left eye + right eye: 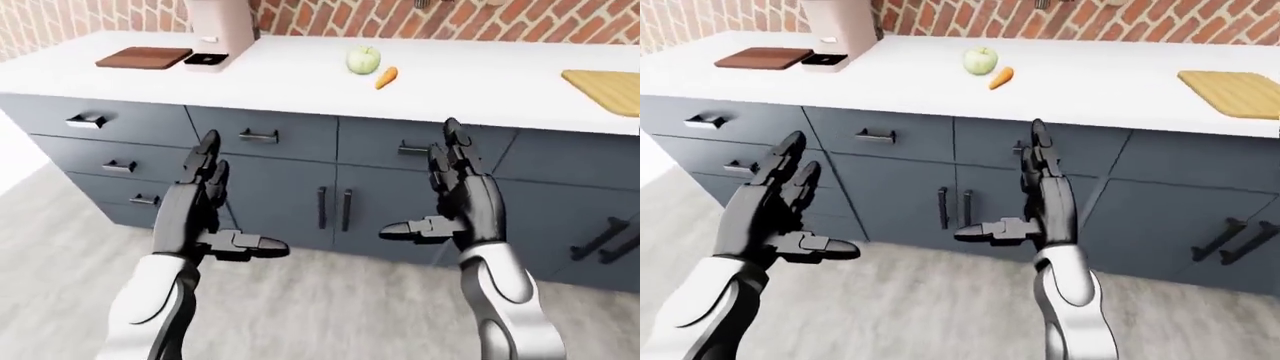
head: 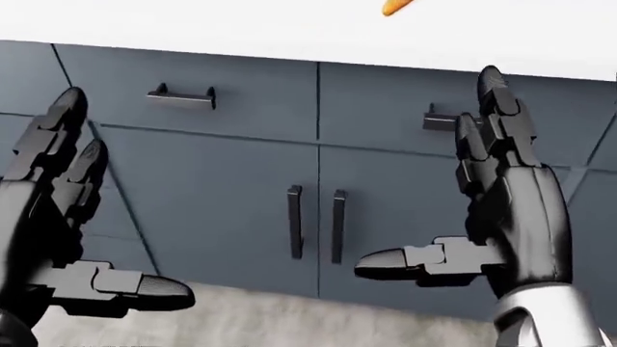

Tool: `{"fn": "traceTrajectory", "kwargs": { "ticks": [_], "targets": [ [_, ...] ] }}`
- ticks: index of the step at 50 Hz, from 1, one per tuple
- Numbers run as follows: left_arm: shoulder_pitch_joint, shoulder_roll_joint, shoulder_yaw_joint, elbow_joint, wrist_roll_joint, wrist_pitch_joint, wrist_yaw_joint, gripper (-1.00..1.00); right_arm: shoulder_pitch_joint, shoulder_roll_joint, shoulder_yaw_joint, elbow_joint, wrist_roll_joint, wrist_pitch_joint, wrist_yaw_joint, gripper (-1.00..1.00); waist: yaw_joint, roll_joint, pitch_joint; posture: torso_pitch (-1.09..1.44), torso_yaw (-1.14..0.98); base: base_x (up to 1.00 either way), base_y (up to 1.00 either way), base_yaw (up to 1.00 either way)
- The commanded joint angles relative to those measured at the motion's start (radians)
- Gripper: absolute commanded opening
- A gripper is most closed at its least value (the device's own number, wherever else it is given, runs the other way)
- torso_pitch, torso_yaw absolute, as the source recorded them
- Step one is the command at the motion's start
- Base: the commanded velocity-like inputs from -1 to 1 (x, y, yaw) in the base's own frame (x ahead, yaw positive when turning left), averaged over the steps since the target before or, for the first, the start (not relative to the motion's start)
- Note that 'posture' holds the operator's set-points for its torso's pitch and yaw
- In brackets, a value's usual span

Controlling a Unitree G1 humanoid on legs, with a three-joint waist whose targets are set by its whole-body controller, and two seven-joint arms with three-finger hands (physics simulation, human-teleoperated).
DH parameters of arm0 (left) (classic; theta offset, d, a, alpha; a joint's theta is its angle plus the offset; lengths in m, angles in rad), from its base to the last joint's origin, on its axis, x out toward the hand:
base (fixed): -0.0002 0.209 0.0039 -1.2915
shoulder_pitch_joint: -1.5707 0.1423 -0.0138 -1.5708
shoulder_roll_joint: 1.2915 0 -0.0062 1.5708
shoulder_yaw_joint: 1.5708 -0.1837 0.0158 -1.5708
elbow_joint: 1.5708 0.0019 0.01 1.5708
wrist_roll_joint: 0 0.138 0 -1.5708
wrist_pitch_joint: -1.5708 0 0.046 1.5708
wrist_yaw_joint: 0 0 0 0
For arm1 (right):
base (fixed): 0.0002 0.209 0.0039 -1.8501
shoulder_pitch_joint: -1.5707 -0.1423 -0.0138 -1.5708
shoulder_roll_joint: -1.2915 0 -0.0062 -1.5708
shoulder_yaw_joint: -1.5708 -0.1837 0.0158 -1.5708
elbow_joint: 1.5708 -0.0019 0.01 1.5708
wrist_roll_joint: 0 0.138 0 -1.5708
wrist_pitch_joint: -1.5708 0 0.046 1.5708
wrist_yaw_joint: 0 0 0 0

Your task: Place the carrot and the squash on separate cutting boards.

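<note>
An orange carrot (image 1: 386,77) lies on the white counter (image 1: 300,75), just right of a pale green round squash (image 1: 363,59). A dark wooden cutting board (image 1: 144,58) sits at the counter's left and a light wooden cutting board (image 1: 608,90) at its right. My left hand (image 1: 215,199) and right hand (image 1: 440,187) are both open and empty, held up in front of the grey cabinets, well below and short of the counter top. In the head view only the carrot's tip (image 2: 396,6) shows at the top edge.
A pinkish-white appliance (image 1: 220,30) stands next to the dark board. Grey drawers and cabinet doors (image 1: 330,202) with black handles face me under the counter. A brick wall (image 1: 450,19) runs behind the counter. Grey floor (image 1: 330,307) lies below.
</note>
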Motion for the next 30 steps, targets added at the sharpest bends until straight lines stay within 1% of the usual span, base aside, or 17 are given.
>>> {"fn": "traceTrajectory", "kwargs": {
  "ticks": [1,2,4,5,6,7,8,9,13,15,16,17,20,23,28,29,30],
  "targets": [
    [-0.020,0.002,-0.005,-0.037,-0.008,-0.026,-0.003,1.00,-0.017,-0.007,-0.008,-0.054,0.006,-0.044,-0.008,1.00,0.003,-0.005,-0.005,0.00,0.00,0.21,0.20,0.00],
    [-0.022,0.002,-0.005,-0.050,-0.010,-0.011,-0.001,1.00,-0.015,-0.006,-0.011,-0.051,0.015,-0.042,-0.006,1.00,0.003,-0.031,0.001,0.00,0.00,0.00,0.00,0.00],
    [-0.022,0.002,-0.008,-0.041,-0.008,-0.021,-0.002,1.00,-0.015,-0.011,-0.017,-0.029,0.009,-0.053,-0.016,1.00,-0.015,-0.037,-0.009,0.00,0.00,0.00,-0.01,-0.42],
    [-0.021,0.002,-0.009,-0.032,-0.006,-0.033,-0.004,1.00,-0.013,-0.011,-0.018,-0.023,0.007,-0.058,-0.019,1.00,-0.034,-0.060,0.018,0.00,0.00,0.00,0.00,-0.72],
    [-0.021,0.002,-0.011,-0.037,-0.005,-0.030,-0.003,1.00,-0.007,-0.011,-0.016,-0.018,0.007,-0.066,-0.016,1.00,-0.061,-0.116,0.028,0.00,0.00,0.00,0.00,-0.88],
    [-0.016,0.000,-0.019,-0.032,-0.001,-0.041,-0.004,1.00,0.009,-0.006,-0.011,-0.014,0.006,-0.081,-0.015,1.00,-0.064,-0.146,0.022,0.00,0.00,0.00,0.00,-1.00],
    [-0.014,-0.001,-0.023,-0.021,0.001,-0.052,-0.007,1.00,0.016,-0.004,-0.006,-0.007,0.003,-0.091,-0.015,1.00,-0.025,-0.149,0.016,0.00,0.00,0.00,0.00,-1.00],
    [-0.010,-0.002,-0.024,-0.023,0.002,-0.052,-0.009,1.00,0.016,-0.004,-0.008,-0.002,0.004,-0.092,-0.015,1.00,-0.039,-0.154,0.009,0.00,0.00,0.00,0.00,-1.00],
    [0.002,-0.007,-0.022,-0.020,0.004,-0.064,-0.016,1.00,0.027,-0.001,-0.004,0.021,0.004,-0.119,-0.011,1.00,-0.031,-0.070,0.027,0.00,0.00,0.00,0.00,-1.00],
    [0.000,-0.007,-0.023,-0.014,0.006,-0.069,-0.018,1.00,0.030,-0.001,-0.012,0.031,0.009,-0.129,-0.009,1.00,0.010,0.023,-0.004,0.00,0.00,0.00,0.00,-1.00],
    [-0.005,-0.006,-0.024,-0.014,0.007,-0.065,-0.018,1.00,0.030,-0.002,-0.018,0.029,0.014,-0.126,-0.012,1.00,0.000,0.027,-0.004,0.00,0.00,0.00,0.00,-1.00],
    [-0.004,-0.006,-0.026,-0.019,0.009,-0.060,-0.017,1.00,0.030,-0.002,-0.020,0.031,0.015,-0.128,-0.014,1.00,0.013,0.000,0.009,0.00,0.00,0.00,0.00,-1.00],
    [-0.009,-0.007,-0.033,-0.013,0.015,-0.063,-0.016,1.00,0.038,-0.003,-0.015,0.036,0.014,-0.145,-0.009,1.00,0.018,-0.002,-0.019,0.00,0.00,0.00,0.00,-0.95],
    [-0.013,-0.008,-0.034,-0.024,0.018,-0.053,-0.018,1.00,0.044,-0.008,-0.002,0.029,-0.012,-0.145,-0.002,1.00,0.032,-0.035,-0.034,0.00,0.00,0.00,0.00,0.00],
    [-0.014,-0.007,-0.022,-0.014,0.014,-0.062,-0.021,1.00,0.028,-0.003,0.012,0.029,-0.036,-0.126,0.006,1.00,0.041,-0.081,-0.005,0.00,0.00,0.00,0.00,0.00],
    [-0.013,-0.006,-0.021,-0.011,0.014,-0.068,-0.023,1.00,0.024,-0.003,0.011,0.025,-0.037,-0.118,0.005,1.00,0.042,-0.083,-0.026,0.00,0.00,0.23,0.00,0.00],
    [-0.016,-0.005,-0.021,-0.023,0.013,-0.054,-0.021,1.00,0.024,-0.002,0.010,0.018,-0.038,-0.114,0.006,1.00,0.042,-0.101,-0.004,0.00,0.00,0.38,0.00,0.00]
  ]
}}
